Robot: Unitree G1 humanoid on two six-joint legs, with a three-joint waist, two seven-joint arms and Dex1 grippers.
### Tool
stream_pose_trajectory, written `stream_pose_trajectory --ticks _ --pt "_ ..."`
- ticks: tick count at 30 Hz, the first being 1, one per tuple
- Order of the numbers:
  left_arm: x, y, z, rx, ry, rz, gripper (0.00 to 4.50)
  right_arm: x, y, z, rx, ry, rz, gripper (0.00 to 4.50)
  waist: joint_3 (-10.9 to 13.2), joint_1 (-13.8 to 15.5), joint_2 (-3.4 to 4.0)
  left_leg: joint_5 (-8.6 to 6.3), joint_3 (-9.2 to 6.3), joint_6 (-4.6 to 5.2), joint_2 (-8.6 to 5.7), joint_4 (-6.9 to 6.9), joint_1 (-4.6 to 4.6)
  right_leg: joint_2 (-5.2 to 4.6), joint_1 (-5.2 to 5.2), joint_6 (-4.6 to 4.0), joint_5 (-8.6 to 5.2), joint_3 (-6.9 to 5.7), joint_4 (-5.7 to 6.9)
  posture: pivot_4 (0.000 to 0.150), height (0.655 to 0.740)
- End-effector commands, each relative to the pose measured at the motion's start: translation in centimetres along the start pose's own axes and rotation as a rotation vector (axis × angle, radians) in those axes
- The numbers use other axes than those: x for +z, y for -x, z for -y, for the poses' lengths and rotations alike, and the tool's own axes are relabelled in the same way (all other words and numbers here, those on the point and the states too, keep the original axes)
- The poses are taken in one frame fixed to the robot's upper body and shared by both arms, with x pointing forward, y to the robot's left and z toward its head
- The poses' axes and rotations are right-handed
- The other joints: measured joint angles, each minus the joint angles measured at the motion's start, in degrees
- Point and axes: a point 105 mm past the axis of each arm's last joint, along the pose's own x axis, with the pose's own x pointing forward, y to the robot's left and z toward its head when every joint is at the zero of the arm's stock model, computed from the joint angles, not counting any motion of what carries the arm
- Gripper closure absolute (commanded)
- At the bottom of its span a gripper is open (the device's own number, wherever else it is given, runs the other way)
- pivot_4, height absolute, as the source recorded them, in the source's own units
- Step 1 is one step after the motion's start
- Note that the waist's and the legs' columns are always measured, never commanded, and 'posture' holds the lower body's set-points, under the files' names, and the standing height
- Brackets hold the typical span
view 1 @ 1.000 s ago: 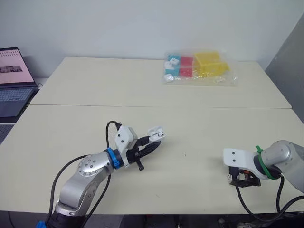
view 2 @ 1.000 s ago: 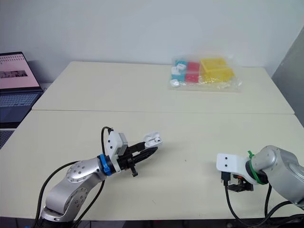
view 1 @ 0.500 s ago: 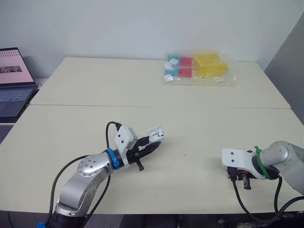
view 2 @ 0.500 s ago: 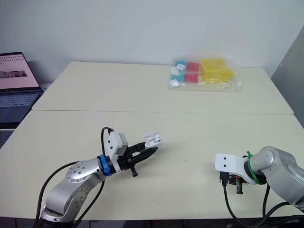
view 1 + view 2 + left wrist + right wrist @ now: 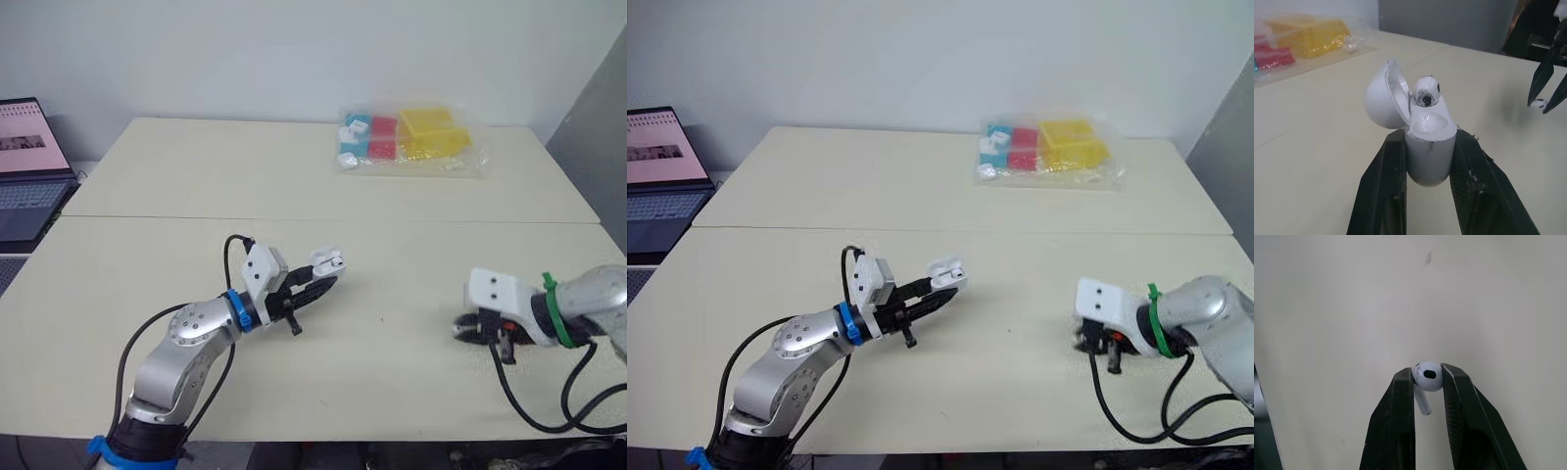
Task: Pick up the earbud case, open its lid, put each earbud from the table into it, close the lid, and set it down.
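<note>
Right end effector (image 5: 1427,374) pinches an earbud (image 5: 1428,377) (earbud case (image 5: 1429,152) open).

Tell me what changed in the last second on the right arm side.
The right gripper rose slightly and still points mostly down at the table, an earbud pinched in its grip. The left gripper nudged the open case slightly up and forward. Same as before: lid open, one seated earbud inside, bag of blocks at the far side.
</note>
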Motion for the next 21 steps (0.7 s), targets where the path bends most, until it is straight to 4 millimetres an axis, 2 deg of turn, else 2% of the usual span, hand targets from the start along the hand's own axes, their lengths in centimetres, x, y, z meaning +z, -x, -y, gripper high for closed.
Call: stream_pose_trajectory --ticks 1,7,10,16,21 --pt "1.4 -1.0 0.2 -0.031 -0.026 0.068 3.7 4.2 0.1 -0.5 -0.025 -0.024 0.258 4.07 0.0 0.0 -0.02 0.0 -0.03 0.0 0.0 -0.01 0.0 0.0 0.0 0.0 0.0 -0.01 0.0 0.15 0.74" --pt "2.4 -1.7 -0.3 -0.052 -0.046 0.103 3.7 10.1 0.3 -0.1 -0.104 -0.105 0.72 4.07 0.0 0.0 0.0 0.0 -0.1 0.0 0.03 0.0 -0.15 0.08 -0.07 -0.01 0.01 -0.03 0.0 0.15 0.74" --pt "2.7 -2.0 -0.6 -0.063 -0.052 0.109 3.7 12.0 0.3 0.4 -0.141 -0.166 0.874 4.07 0.0 -0.1 0.0 0.0 -0.06 0.0 0.03 0.01 -0.15 0.05 -0.08 0.02 0.03 0.01 0.01 0.15 0.74" --pt "3.2 -2.6 -0.3 -0.1 -0.055 0.119 3.7 13.5 -2.2 0.4 -0.179 -0.208 0.955 4.07 0.0 -0.1 0.01 0.0 -0.07 0.0 0.03 0.0 -0.17 0.04 -0.1 0.01 0.03 0.01 0.0 0.15 0.74" --pt "3.4 -2.7 -0.4 -0.103 -0.053 0.123 3.7 14.3 -3.1 1.1 -0.222 -0.237 1.005 4.07 0.0 -0.1 0.01 0.0 -0.07 0.01 0.03 0.01 -0.17 0.06 -0.13 0.01 0.03 0.01 0.04 0.15 0.74"
